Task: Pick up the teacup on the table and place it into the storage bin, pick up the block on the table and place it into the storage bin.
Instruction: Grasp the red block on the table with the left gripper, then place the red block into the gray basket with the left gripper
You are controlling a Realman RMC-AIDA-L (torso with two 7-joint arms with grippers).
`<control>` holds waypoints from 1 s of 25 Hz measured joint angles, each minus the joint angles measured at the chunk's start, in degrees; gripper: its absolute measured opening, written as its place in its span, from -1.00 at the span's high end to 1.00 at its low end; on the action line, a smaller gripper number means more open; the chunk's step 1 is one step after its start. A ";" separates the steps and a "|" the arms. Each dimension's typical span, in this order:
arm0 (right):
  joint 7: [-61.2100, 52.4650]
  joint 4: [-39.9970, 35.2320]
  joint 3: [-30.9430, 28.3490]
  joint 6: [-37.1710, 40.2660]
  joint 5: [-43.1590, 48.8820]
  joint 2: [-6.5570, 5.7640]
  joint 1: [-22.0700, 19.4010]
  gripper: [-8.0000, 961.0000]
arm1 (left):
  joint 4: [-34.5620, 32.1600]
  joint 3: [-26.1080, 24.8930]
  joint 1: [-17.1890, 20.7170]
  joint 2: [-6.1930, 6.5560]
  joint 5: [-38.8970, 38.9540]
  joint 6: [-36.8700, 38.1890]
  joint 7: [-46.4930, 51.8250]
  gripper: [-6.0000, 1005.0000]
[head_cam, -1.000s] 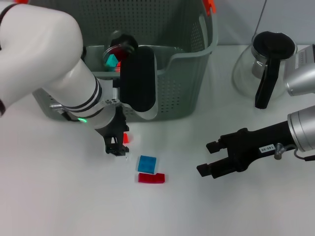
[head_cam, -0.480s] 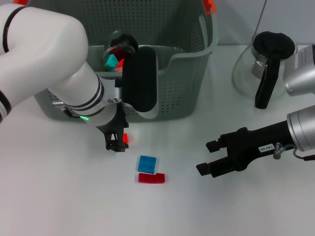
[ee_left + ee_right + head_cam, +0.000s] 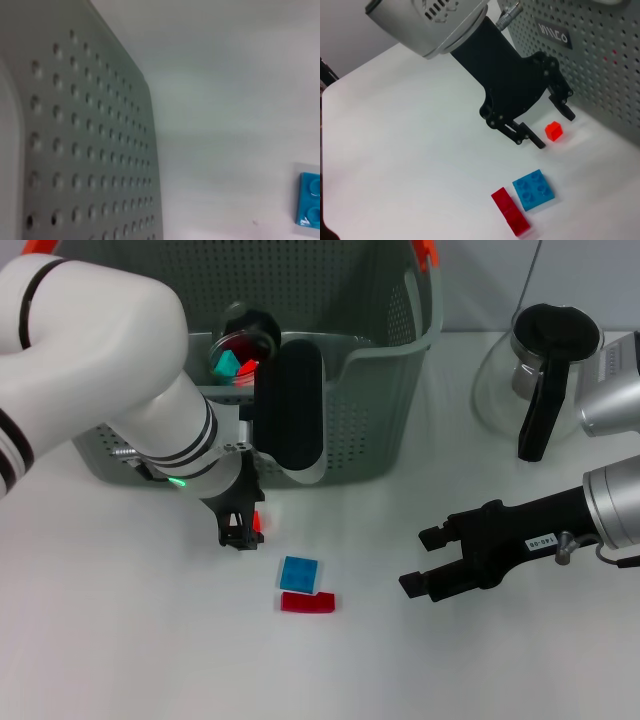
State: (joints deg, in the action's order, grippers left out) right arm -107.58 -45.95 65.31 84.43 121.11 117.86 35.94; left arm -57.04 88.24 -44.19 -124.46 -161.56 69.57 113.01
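The bin (image 3: pixel 600 55) carries a black label (image 3: pixel 552 33) with white letters, too unclear to read; the right arm's sticker (image 3: pixel 541 540) is also illegible.

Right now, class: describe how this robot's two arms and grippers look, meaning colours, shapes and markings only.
The left arm is bulky, rounded white with black rings and a small green light; the left gripper is black with slim jointed fingers. The right arm has silver metal segments, and the right gripper is black and bears a small white label.

A clear glass carafe (image 3: pixel 530 380) with black lid and black handle stands on the white tabletop (image 3: pixel 150 640), well beyond the right gripper's fingers (image 3: pixel 415 585), touching neither.
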 joint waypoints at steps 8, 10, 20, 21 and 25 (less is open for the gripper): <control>0.01 0.00 0.00 0.00 0.00 0.00 0.01 -0.80 | 2.07 -0.10 -0.86 0.08 -0.12 -0.47 -0.17 0.16; 0.01 0.00 0.00 0.01 0.00 0.00 0.06 -0.80 | 2.17 -0.16 -0.89 0.09 -0.21 -0.55 -0.17 0.19; 0.01 -0.01 0.00 -0.17 0.00 -0.06 0.18 -0.80 | 2.20 -0.45 -0.90 0.09 -0.26 -0.89 -0.11 0.21; 0.01 -0.02 0.00 -0.18 0.00 -0.07 0.18 -0.80 | 2.20 -0.47 -0.93 0.09 -0.17 -0.93 0.03 0.22; 0.01 -0.02 0.00 -0.24 0.00 -0.09 0.18 -0.80 | 2.25 -0.55 -1.13 0.09 0.10 -1.00 0.39 0.23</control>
State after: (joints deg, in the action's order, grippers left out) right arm -107.57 -45.97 65.30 84.19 121.11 117.77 36.12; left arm -54.79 87.69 -45.31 -124.36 -161.46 68.57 113.40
